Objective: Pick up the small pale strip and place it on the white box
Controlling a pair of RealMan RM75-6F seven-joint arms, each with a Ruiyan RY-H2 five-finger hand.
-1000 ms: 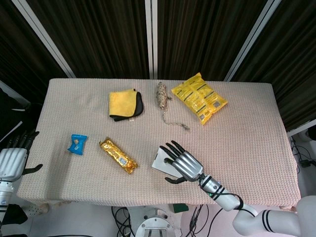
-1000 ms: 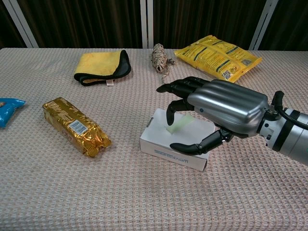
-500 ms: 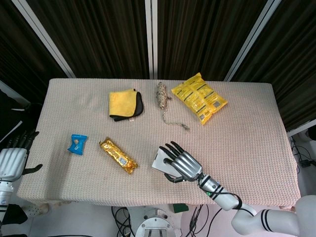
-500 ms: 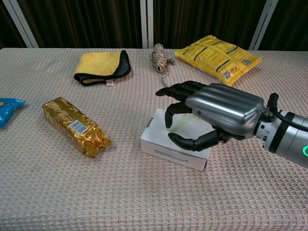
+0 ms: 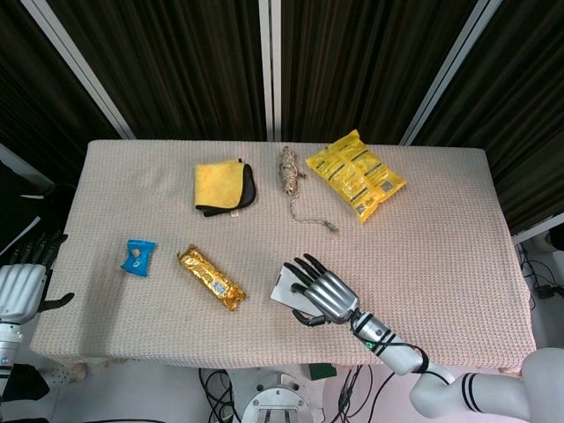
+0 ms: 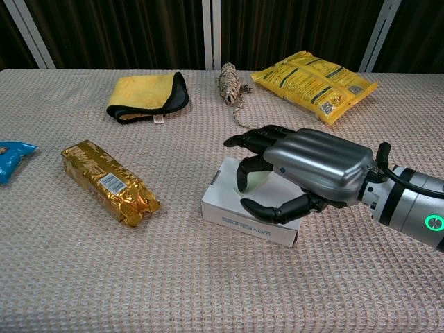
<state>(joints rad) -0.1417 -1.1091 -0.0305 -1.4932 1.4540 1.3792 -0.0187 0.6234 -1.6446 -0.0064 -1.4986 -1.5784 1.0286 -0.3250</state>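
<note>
The small pale strip (image 6: 260, 178) lies on top of the white box (image 6: 229, 208) at the table's front middle, mostly covered by my right hand (image 6: 312, 170). The hand hovers low over the box with its fingers curled down; one fingertip touches the strip's near end and the thumb curls in by the box's front edge. From the head view the same hand (image 5: 324, 297) hides most of the box (image 5: 284, 286), and the strip is not visible. My left hand (image 5: 19, 286) hangs off the table's left edge, fingers apart, holding nothing.
A gold foil bar (image 6: 107, 182) lies left of the box, and a blue packet (image 5: 138, 257) further left. At the back sit a yellow cloth (image 6: 146, 94), a twine bundle (image 6: 229, 82) and a yellow bag (image 6: 316, 80).
My right hand has sunk lower onto the box and shifted slightly left, laying the strip flatter on the box top. The left hand has not moved.
</note>
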